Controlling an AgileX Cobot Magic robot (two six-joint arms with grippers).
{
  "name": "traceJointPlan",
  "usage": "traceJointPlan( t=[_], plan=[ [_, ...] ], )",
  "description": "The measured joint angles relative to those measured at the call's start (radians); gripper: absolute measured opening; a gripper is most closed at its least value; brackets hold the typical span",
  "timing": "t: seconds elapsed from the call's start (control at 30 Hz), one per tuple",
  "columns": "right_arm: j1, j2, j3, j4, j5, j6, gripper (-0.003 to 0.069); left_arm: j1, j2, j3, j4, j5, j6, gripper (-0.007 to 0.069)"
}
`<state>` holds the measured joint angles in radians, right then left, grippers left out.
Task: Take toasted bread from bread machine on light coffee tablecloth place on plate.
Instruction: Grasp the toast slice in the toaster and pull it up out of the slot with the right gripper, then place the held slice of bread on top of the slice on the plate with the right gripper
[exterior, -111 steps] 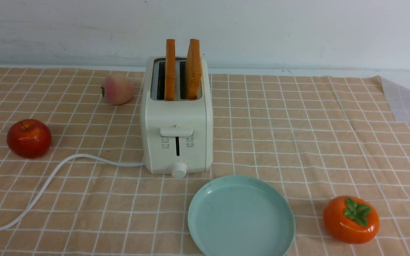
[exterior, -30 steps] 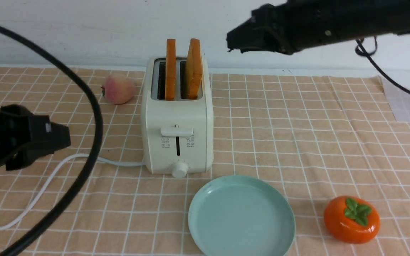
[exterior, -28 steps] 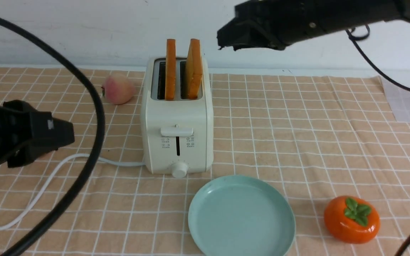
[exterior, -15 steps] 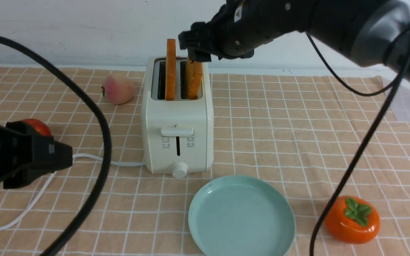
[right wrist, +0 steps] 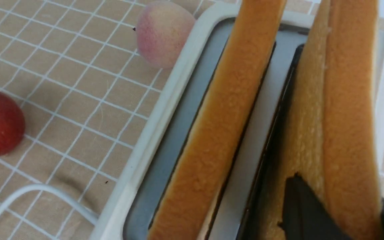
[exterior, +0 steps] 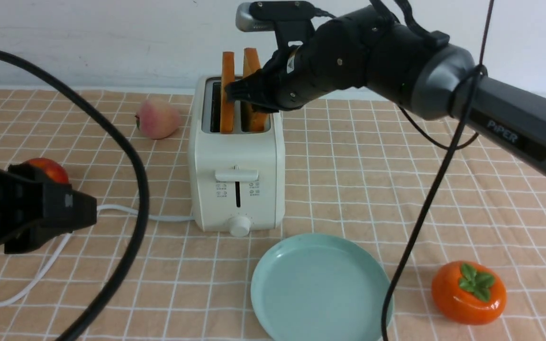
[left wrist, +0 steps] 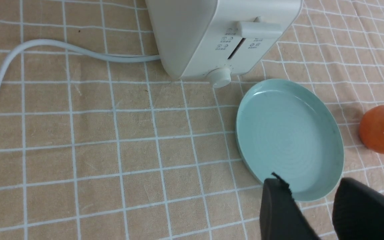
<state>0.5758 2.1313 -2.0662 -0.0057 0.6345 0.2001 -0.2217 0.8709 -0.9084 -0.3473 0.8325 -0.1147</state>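
Surface: light coffee tablecloth (exterior: 396, 180) with a white grid, spread before a plain white wall (exterior: 88, 42). Read 12 o'clock as straight away from you.
Bread machine: the bread machine (exterior: 237, 161) stands mid-table, with lever and knob facing 6 o'clock.
Toasted bread: both pieces of toasted bread stand on edge in the slots. The left slice (exterior: 227, 71) is upright. The right slice (right wrist: 348, 100) tilts, its top toward its neighbour.
Right gripper: the right gripper (exterior: 253, 97) is clenched on the right slice. One finger is down between the two slices and the other is on the outer face.
Left gripper: the left gripper (left wrist: 312, 190) is released and empty. It is held high at 8 o'clock of the bread machine, well apart from it.
Plate: the plate (exterior: 320, 289) is bare and lies near the bread machine's front, at 5 o'clock.
Step in hand: judged as the first slice grasped and the lift not yet begun, because the slice sits in its slot.
Next move: draw the slice straight up until it clears the slot rim. Then carry it toward 5 o'clock and lay it flat on the plate.
Caution: the inner finger runs close to the left slice, so a slanted pull may drag it.
Obstruction: the right arm's black cable (exterior: 424, 213) hangs near the plate's 3 o'clock rim and may brush the load.
Surroundings: a peach (exterior: 157, 118) lies at 10 o'clock, a red apple (exterior: 48, 169) at 8 o'clock and an orange persimmon (exterior: 468, 292) at 4 o'clock. The white cord (exterior: 159, 218) exits at 8 o'clock. All lie off the route.
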Motion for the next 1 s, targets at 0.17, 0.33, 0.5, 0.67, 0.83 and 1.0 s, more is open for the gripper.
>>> traceJointPlan(
  t=[0.17, 0.33, 0.5, 0.67, 0.83, 1.0],
  plan=[
    [0.000, -0.106, -0.062, -0.081, 0.067, -0.003, 0.0101, 0.000, 0.000, 0.000, -0.006, 0.000, 0.000, 0.0238],
    [-0.001, -0.336, -0.105, -0.282, 0.231, -0.091, 0.0101, 0.000, 0.000, 0.000, -0.008, 0.004, 0.000, 0.0238],
    [-0.032, -0.450, -0.107, -0.454, 0.466, -0.131, 0.0101, 0.000, 0.000, 0.000, -0.008, 0.022, 0.000, 0.0238],
    [-0.154, -0.487, -0.094, -0.457, 0.627, -0.040, 0.0101, 0.000, 0.000, 0.000, -0.008, 0.027, 0.000, 0.0238],
    [-0.226, -0.495, 0.054, -0.168, 0.632, -0.058, 0.0101, 0.000, 0.000, 0.000, -0.008, 0.035, 0.000, 0.0238],
    [-0.236, -0.471, 0.309, 0.207, 0.626, -0.200, 0.0101, 0.000, 0.000, 0.000, -0.008, 0.038, 0.000, 0.0238]
  ],
)
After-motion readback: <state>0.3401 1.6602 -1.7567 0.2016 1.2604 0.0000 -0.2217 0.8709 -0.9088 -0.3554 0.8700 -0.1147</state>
